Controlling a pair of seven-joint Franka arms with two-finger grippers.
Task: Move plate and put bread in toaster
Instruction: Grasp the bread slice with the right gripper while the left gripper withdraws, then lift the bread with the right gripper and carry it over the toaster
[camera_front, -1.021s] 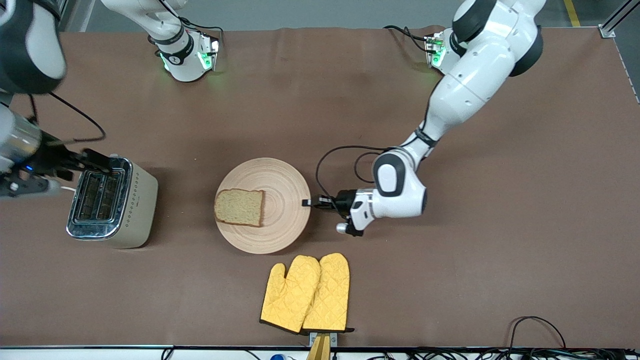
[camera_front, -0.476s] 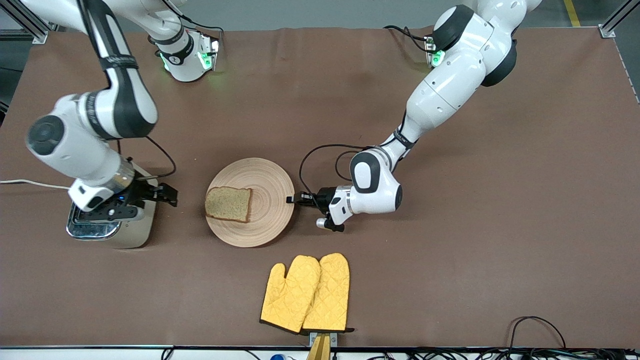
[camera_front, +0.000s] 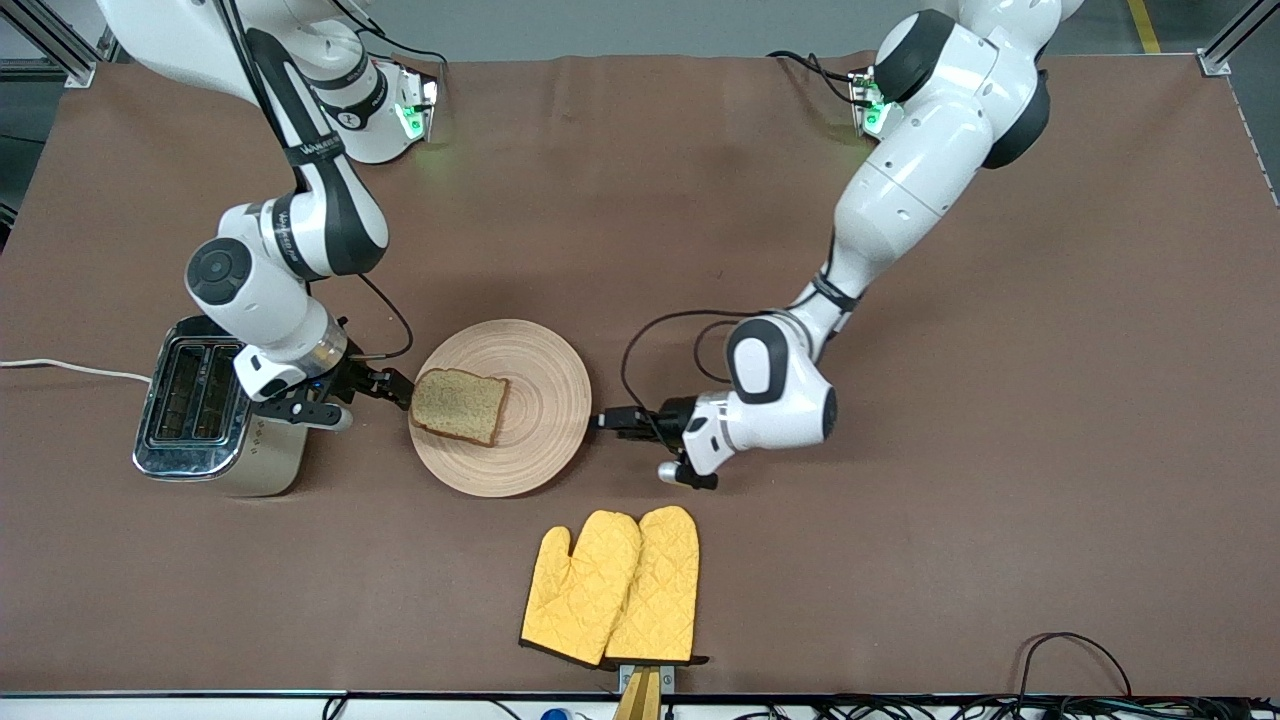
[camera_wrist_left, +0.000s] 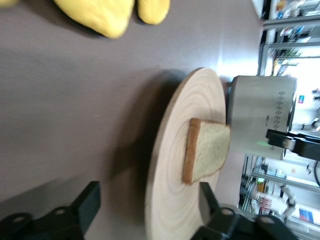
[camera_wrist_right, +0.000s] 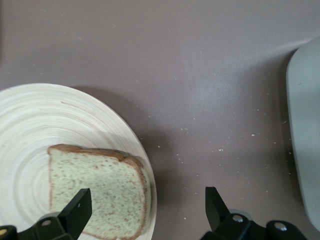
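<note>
R gripper (camera_front: 395, 385) hangs well above the table between the toaster (camera_front: 215, 405) and the plate (camera_front: 500, 407), fingers (camera_wrist_right: 75, 210) spread wide, nothing in them; in the right wrist view one finger is over the bread (camera_wrist_right: 97, 187), the other over bare table (camera_front: 900, 560). L gripper (camera_front: 612, 420) is low just beside the plate's rim at the left arm's end, jaws wide apart, empty, not touching the plate.

Bread (camera_front: 458, 404) lies flat on the plate, on the part toward the toaster, its edge at the rim. Plate is mid-table, close to the toaster but apart from it. Toaster stands upright toward the right arm's end, both slots empty, white cord (camera_front: 70, 368) trailing off that table end.

Yellow oven mitts (camera_front: 612, 586) lie nearer the front camera than the plate, a little apart from it.
</note>
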